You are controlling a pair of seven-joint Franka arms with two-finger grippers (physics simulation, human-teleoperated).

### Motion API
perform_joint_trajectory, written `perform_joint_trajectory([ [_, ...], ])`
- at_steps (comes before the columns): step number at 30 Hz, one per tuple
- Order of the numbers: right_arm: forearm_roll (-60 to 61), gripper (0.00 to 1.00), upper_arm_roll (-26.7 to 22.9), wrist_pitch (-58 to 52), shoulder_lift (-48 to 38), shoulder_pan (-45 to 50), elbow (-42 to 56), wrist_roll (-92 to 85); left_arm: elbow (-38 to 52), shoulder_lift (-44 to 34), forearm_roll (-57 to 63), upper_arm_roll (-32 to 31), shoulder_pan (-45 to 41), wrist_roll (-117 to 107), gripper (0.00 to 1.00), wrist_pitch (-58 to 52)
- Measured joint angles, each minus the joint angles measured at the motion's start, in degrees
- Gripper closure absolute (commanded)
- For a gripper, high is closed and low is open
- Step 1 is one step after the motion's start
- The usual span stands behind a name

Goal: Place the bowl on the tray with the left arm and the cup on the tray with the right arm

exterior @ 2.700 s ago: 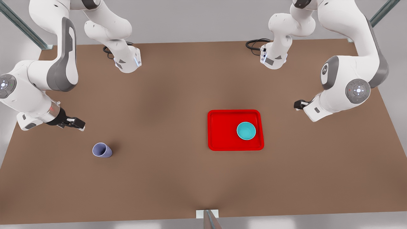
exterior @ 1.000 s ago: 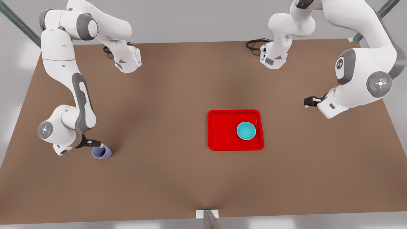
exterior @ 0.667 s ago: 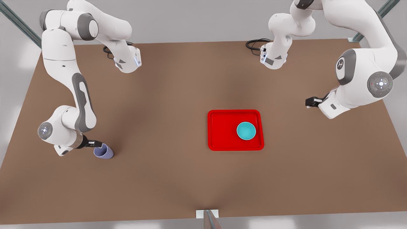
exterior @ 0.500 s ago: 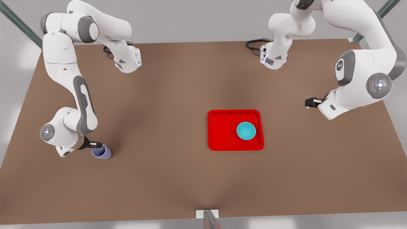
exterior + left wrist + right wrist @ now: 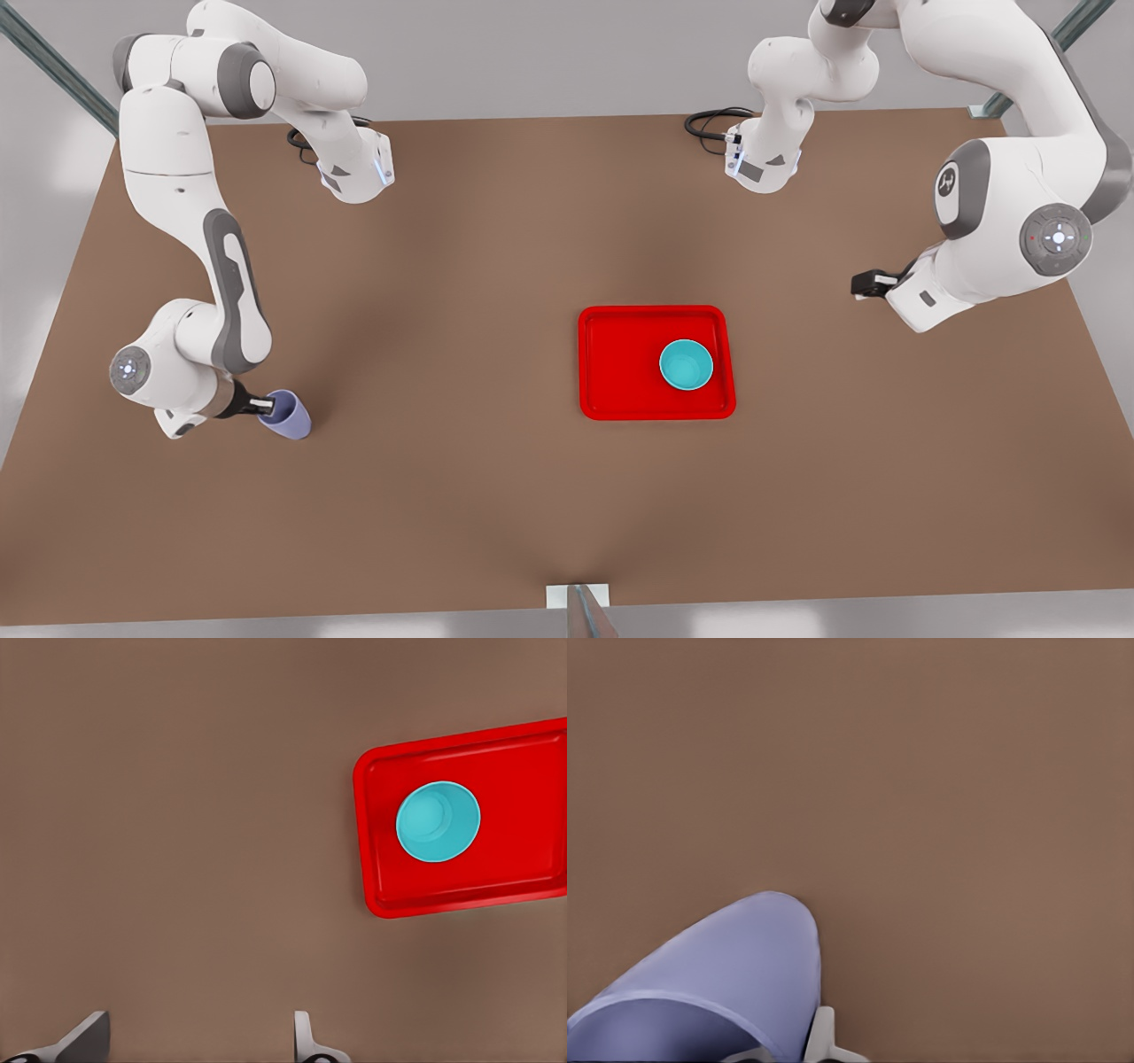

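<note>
Brown table (image 5: 496,266), seen from above. Red tray (image 5: 620,363) lies right of centre in the front view, flat, with the teal bowl (image 5: 686,365) upright inside it, toward the tray's right half as the front view has it. Left wrist view: bowl (image 5: 438,822) in the tray (image 5: 523,859), near one short end, not touching the rim. Cup (image 5: 287,415), lavender, sits far off at the front view's left, well apart from the tray, tilted with its mouth turned toward the gripper. Right gripper (image 5: 264,407) is at the cup's rim, on the arm at the front view's left; one finger appears to reach into the mouth, the other lies outside the wall, so the fingers are narrow and clamped on the cup's wall. Right wrist view: cup (image 5: 718,992) close up, lying over at a slant, a pale fingertip (image 5: 822,1036) pressed against its outer side; whether the base is touching the table I cannot tell. Left gripper (image 5: 864,285) hangs above bare table at the front view's right, up and to the right of the tray, holding nothing. Left wrist view shows its two fingertips (image 5: 87,1038) spread wide apart over bare table, the tray well off from them. That arm waits.
</note>
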Motion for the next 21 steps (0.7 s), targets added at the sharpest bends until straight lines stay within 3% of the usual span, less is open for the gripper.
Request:
perform_joint_trajectory([
  [3,0.21,0.79,1.09,-0.24,-2.21,-0.04,0.02,-0.36,-0.18,0.00,0.01,0.00,0.05,0.03,0.00,0.00],
  [7,-0.03,0.79,6.19,-14.51,-4.82,0.80,7.80,9.59,-0.19,-0.09,-0.02,0.00,0.03,0.09,0.00,-0.26],
  [10,-0.16,0.79,6.50,-18.89,-5.64,6.25,11.12,19.05,-0.19,-0.09,-0.04,0.00,0.02,0.09,0.00,-0.50],
  [14,0.04,0.79,6.76,-19.68,-5.44,16.88,15.83,31.59,-0.19,-0.09,-0.06,0.00,0.08,0.03,0.00,-0.62],
  [18,-0.20,0.79,14.94,-18.77,-3.40,18.12,21.99,38.66,-0.19,-0.09,-0.01,0.00,0.09,0.09,0.00,-0.70],
  [21,-0.29,0.79,15.39,-18.79,0.30,24.67,29.45,43.49,-0.35,-0.01,-0.01,0.00,0.08,0.00,0.00,-0.96],
])
